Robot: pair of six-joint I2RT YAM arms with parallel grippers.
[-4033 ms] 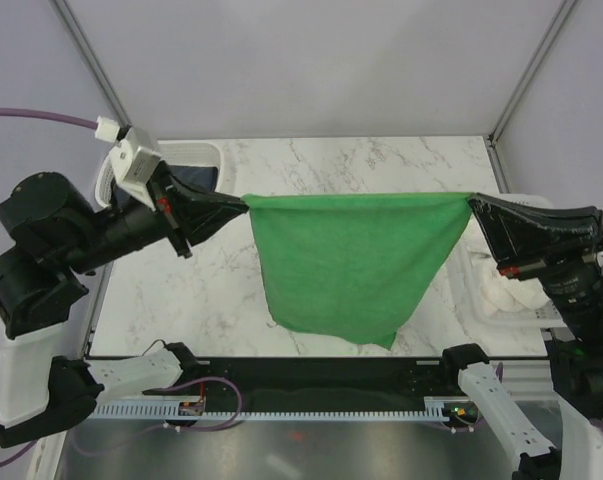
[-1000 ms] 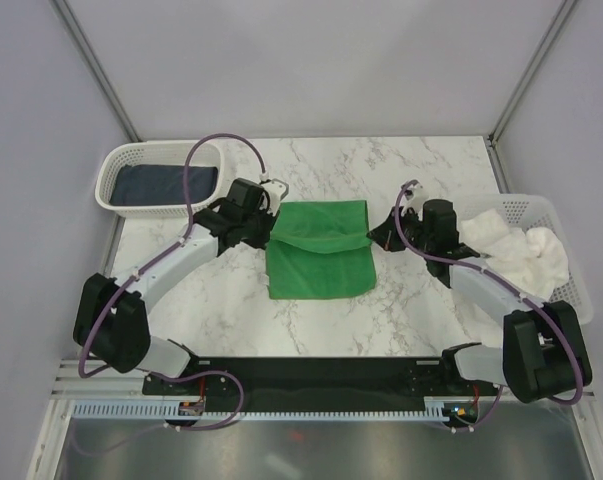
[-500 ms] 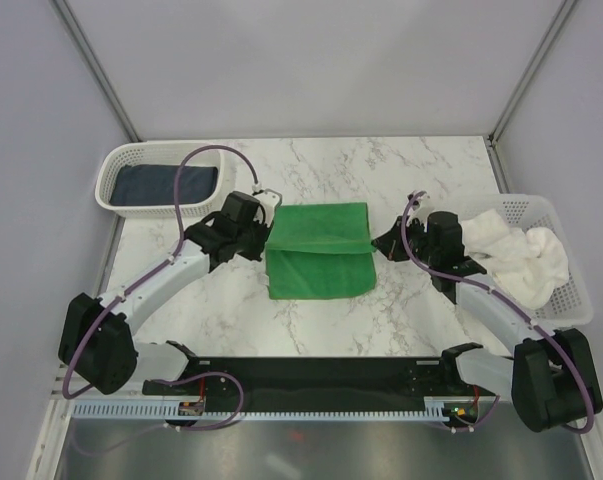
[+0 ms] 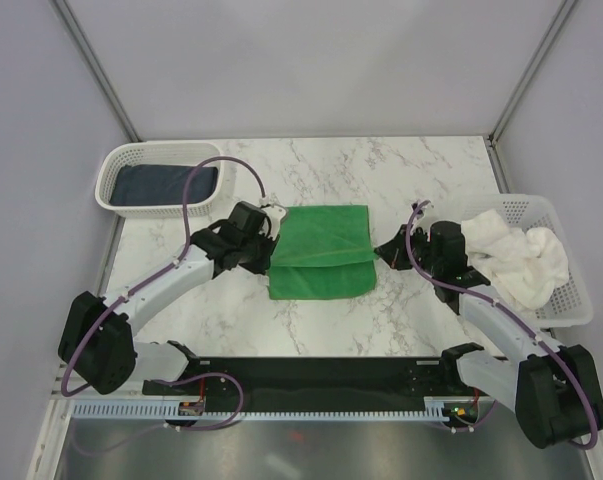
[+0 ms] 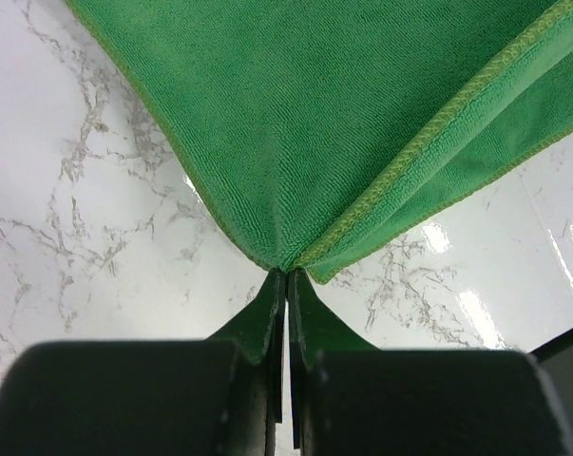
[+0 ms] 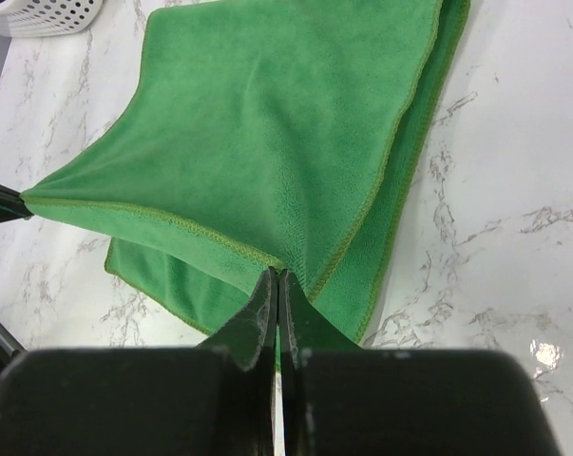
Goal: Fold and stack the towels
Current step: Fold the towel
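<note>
We see the green towel point(image 4: 321, 250) folded at the bench's middle. The wrist and overhead views show the left pincer point(image 5: 286, 275) and right pincer point(image 6: 277, 274) each pinching one of its corners. The overhead view alone shows the navy towel point(image 4: 156, 185) at the far-left corner and the white towel point(image 4: 511, 250) at the right edge.

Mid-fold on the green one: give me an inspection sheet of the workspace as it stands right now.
Surface: white marble-patterned table, glossy.
Job's things: green towel lies doubled at the table's centre; navy towel lies in the left basket; white towel is heaped in the right basket.
Clutter: nothing seen.
Grippers: left gripper and right gripper are each shut on a corner of the green towel's upper layer.
Cables: purple cables loop over both arms.
Surroundings: grey walls and metal frame posts.
</note>
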